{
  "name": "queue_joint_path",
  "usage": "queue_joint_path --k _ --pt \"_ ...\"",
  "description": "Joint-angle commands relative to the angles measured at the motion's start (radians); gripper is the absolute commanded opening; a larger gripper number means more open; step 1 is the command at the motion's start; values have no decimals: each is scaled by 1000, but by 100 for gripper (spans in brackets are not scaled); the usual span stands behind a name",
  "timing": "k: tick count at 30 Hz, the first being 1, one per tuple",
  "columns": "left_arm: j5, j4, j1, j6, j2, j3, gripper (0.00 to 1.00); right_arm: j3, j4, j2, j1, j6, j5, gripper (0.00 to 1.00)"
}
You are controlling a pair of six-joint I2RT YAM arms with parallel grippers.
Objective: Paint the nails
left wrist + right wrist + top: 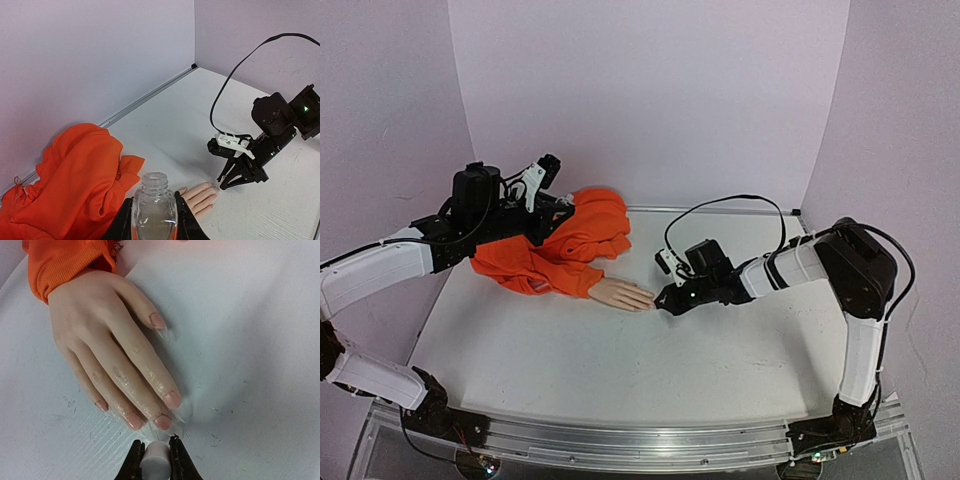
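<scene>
the hand [100, 335] lies mid bench [620, 375] and points at the right edge. its nails [162, 421] sit just ahead of the right pincer [152, 460], closed on a white cap [155, 462]. the left pincer [154, 222], farther off, grips the bottle [154, 205].

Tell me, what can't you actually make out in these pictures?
Top view: the mannequin hand is so small that its nails cannot be told apart.
Left wrist view: the bottle in the left gripper is cut off by the bottom edge; its contents are unclear.
Right wrist view: the white piece in the right gripper runs off the bottom edge; no brush tip shows clearly.
</scene>
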Motion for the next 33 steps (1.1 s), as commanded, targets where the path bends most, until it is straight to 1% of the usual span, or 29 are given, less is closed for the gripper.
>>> queue_joint_path --k 1,6,16,20,28,33 --pt "20 62 1 -13 -40 12 0 -28 41 -96 4 -11 -23 0" --pt "21 62 1 -13 -46 12 0 -43 87 -118 4 -4 -58 0" --pt "22 62 1 -12 -42 14 0 15 68 -67 4 -5 -68 0" --pt "20 63 1 -12 -39 13 0 16 64 -47 5 -4 -87 0" --pt "19 62 1 -11 -38 14 0 22 57 -37 9 -5 -59 0" --pt "21 61 1 -12 -37 14 0 39 58 -27 10 -5 -68 0"
